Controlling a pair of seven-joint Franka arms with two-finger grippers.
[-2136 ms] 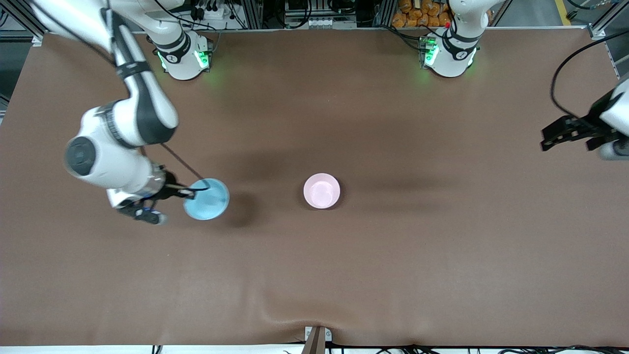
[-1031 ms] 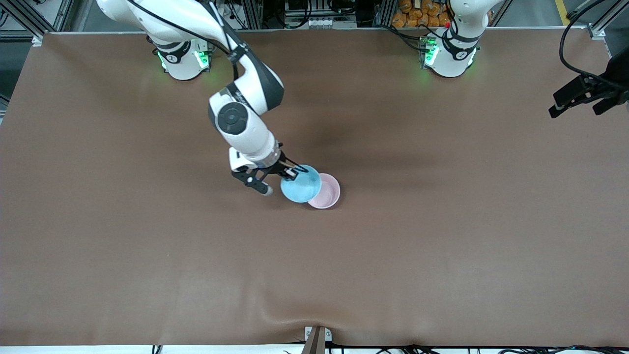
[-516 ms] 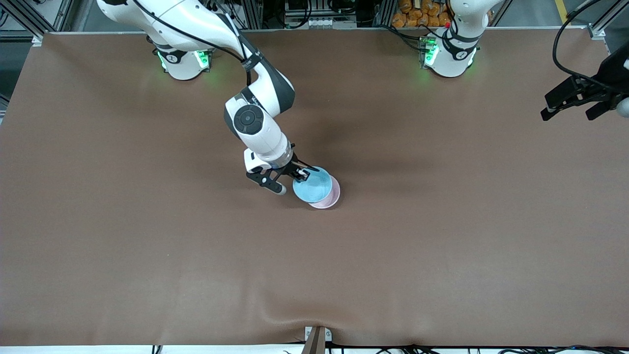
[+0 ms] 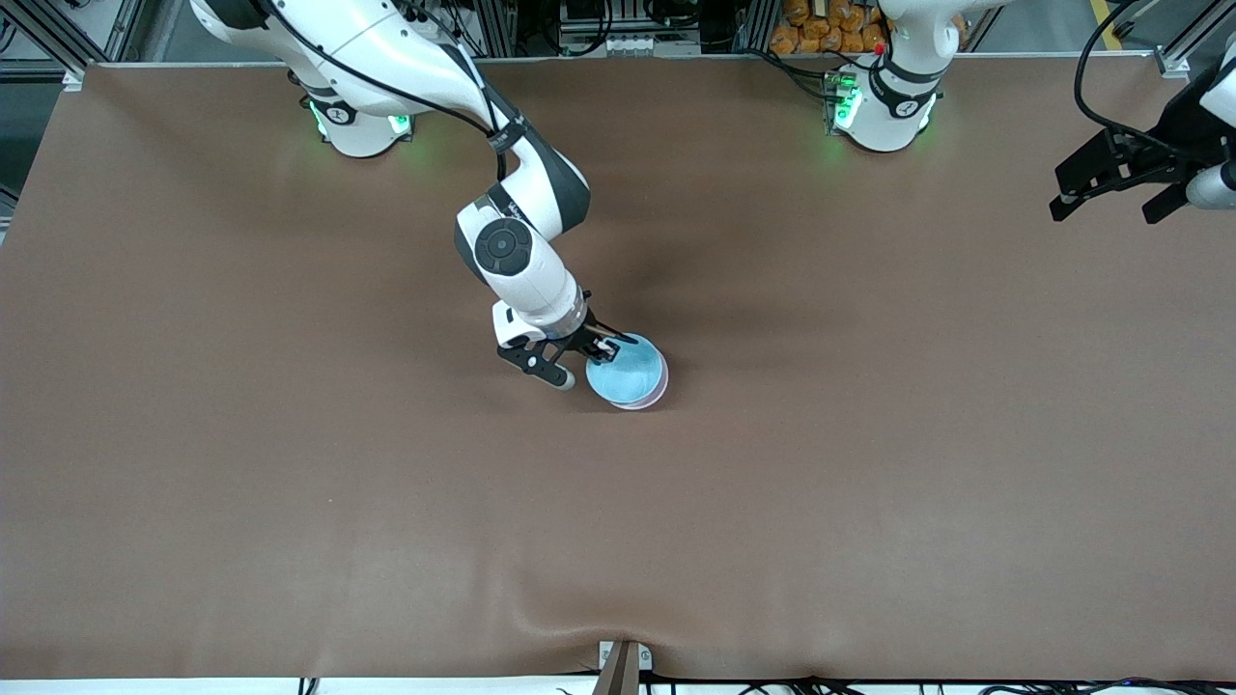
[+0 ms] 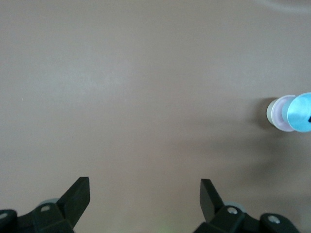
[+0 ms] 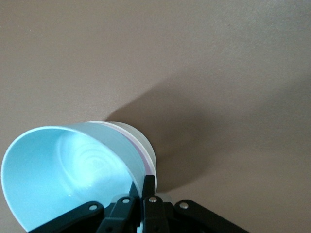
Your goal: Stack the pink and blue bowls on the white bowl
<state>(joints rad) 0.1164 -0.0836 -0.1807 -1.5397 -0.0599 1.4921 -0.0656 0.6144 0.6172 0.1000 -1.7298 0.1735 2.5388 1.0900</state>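
Note:
My right gripper is shut on the rim of the light blue bowl and holds it tilted on the pink bowl at mid-table, covering nearly all of it. In the right wrist view the fingers pinch the blue bowl's wall, a thin pink rim shows under it, and the white bowl sits beneath both. The left wrist view shows the white bowl, pink bowl and blue bowl together. My left gripper waits open and empty above the left arm's end of the table.
The brown table mat is bare around the stack. The two arm bases stand along the edge farthest from the front camera. A small bracket sits at the nearest edge.
My right gripper carried the blue bowl from the right arm's end of the table to the pink bowl and lowered it over it. The left gripper shifted slightly.

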